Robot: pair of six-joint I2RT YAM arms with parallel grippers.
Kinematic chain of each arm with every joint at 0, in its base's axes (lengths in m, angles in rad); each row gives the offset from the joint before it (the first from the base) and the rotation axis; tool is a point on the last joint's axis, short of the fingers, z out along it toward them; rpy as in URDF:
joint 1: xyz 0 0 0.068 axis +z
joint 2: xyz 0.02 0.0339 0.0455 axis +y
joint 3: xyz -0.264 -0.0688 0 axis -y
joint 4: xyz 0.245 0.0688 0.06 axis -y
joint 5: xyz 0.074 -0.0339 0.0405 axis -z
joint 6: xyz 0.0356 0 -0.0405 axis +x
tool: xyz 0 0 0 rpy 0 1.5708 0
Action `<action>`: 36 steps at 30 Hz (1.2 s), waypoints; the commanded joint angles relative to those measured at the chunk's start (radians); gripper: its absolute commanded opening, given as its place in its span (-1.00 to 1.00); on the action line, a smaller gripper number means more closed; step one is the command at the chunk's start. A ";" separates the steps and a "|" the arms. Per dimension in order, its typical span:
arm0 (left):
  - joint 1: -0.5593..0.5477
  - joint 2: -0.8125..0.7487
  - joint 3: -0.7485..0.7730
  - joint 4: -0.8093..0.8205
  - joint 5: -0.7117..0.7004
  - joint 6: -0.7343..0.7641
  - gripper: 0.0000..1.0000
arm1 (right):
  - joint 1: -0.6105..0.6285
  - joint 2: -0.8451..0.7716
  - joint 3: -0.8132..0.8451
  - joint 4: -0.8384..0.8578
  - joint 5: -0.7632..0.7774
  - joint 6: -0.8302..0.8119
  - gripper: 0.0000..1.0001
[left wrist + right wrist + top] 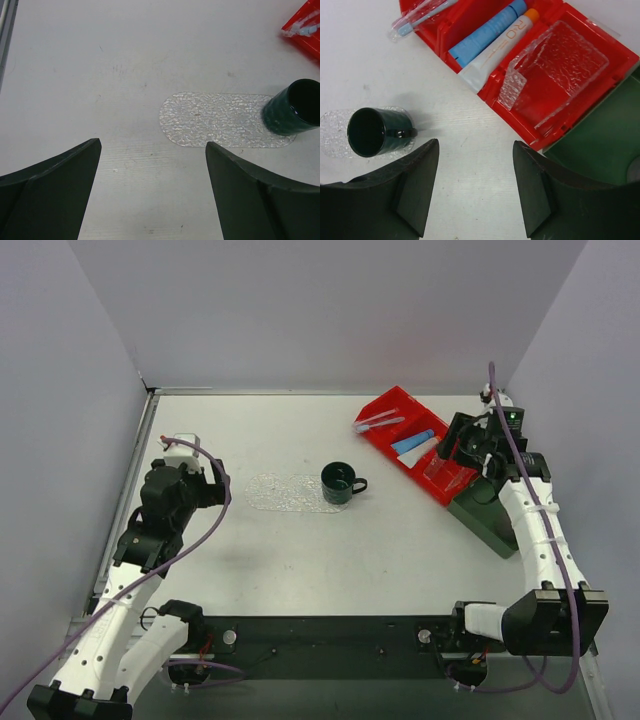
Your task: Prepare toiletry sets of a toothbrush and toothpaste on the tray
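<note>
The left arm (140, 540) rises from its base and bends inward, and the left end effector (152, 145) faces the middle of the tabletop with jaws spread wide and nothing between them. The right arm (535, 530) stretches far forward along the right side. The right end effector (475, 145) tips downward, jaws parted and empty.

Robotics lab cell; plain panels (320, 310) enclose the table (300, 570). Cabled left arm (150, 530) and right arm (535, 520) bolted at its edge.
</note>
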 commanded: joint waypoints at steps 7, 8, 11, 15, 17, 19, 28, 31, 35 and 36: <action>0.001 0.004 -0.003 0.039 0.000 0.002 0.93 | -0.109 0.119 0.085 -0.008 0.009 0.089 0.11; -0.001 0.002 -0.003 0.037 -0.002 0.002 0.93 | -0.109 0.133 0.093 -0.008 0.035 0.095 0.11; -0.001 0.001 -0.003 0.037 -0.005 0.003 0.94 | -0.109 0.191 0.120 0.002 0.049 0.129 0.11; -0.001 0.001 -0.004 0.039 -0.003 0.003 0.93 | -0.111 0.268 0.157 0.028 0.050 0.193 0.05; -0.001 0.002 -0.003 0.039 -0.002 0.005 0.93 | -0.111 0.288 0.165 0.050 0.056 0.230 0.01; 0.001 0.001 -0.004 0.039 -0.002 0.003 0.93 | -0.111 0.313 0.168 0.074 0.078 0.247 -0.03; 0.001 -0.002 -0.003 0.039 0.004 0.003 0.93 | -0.105 0.406 0.194 0.079 0.142 0.287 -0.08; -0.001 -0.002 -0.003 0.039 0.004 0.003 0.94 | -0.103 0.425 0.203 0.079 0.153 0.297 -0.08; -0.001 -0.002 -0.003 0.037 0.007 0.003 0.93 | -0.102 0.457 0.229 0.077 0.156 0.308 -0.07; -0.001 -0.004 -0.003 0.039 0.006 0.005 0.93 | -0.102 0.463 0.234 0.077 0.155 0.313 -0.08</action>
